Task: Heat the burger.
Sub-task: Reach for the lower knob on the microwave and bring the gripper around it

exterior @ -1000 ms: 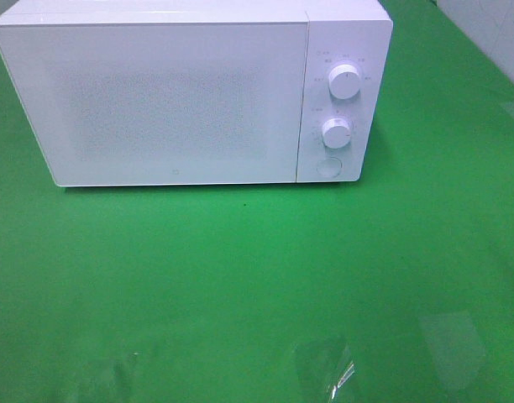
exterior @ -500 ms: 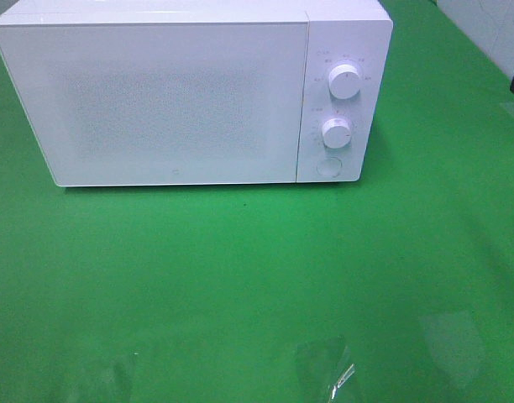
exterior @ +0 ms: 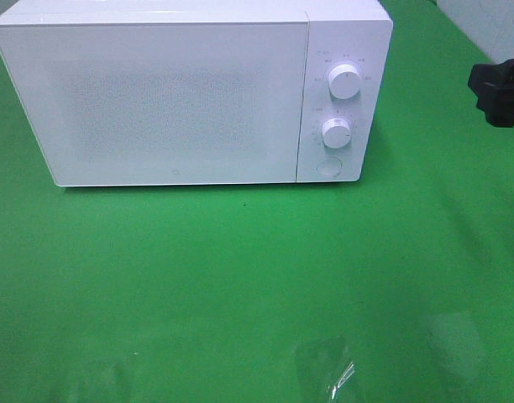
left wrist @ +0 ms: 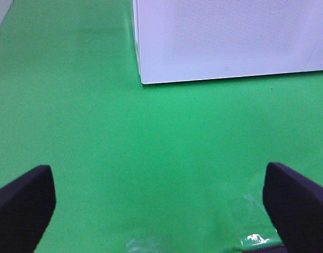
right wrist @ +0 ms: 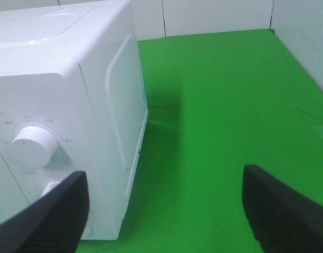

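The microwave [exterior: 173, 101] stood shut on the green bench [exterior: 240, 277]. The left claw [left wrist: 160, 205] and the right claw [right wrist: 165, 208] both gaped wide, holding nothing.

Your high camera looks down, front-on, at the white box-shaped microwave [exterior: 173, 101] on the green table [exterior: 240, 277]. Left wrist view sits low, facing its door; right wrist view hugs its dial side. All share it.

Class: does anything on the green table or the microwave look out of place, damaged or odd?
A crinkled scrap of clear film lies glinting on the green table before the microwave, which looks sound, door shut.
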You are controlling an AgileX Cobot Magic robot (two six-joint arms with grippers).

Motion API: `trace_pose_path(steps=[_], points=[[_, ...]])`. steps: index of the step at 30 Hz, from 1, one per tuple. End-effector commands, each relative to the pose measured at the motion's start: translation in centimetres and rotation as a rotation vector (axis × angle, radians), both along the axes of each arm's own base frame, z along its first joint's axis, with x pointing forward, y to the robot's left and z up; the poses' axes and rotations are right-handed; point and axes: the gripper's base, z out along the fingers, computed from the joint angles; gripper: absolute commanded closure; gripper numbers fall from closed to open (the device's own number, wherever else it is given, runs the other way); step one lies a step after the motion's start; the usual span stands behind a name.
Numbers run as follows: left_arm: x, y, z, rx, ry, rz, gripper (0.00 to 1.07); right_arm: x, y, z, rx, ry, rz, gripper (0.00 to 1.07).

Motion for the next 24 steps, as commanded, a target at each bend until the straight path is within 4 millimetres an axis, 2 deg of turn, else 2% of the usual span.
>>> trace_pose_path(steps=[1,3,6,14,24], points=[[-0.2,0.0,0.0,-0.003,-0.029,0.0,0.07,0.4,-0.3,-0.2,-0.005,-0.051,-0.027,0.32],[-0.2,0.0,0.0,-0.003,-0.029,0.0,0.07,0.4,-0.6,-1.1,0.008,-0.095,-0.083,0.32],[-0.2,0.0,0.0,-0.003,-0.029,0.0,0.07,0.3,-0.1,-1.4,0.007,-0.125,-0.09,0.32],[-0.2,0.0,0.0,-0.003,-0.029,0.0,0.07,0.3,3.0,-2.7,-0.066,-0.165,-0.071,0.32],[-0.2,0.0,0.0,-0.003,-0.029,0.0,0.07,0.2,5.9,-4.5,-0.036,-0.177,-0.079,0.32]])
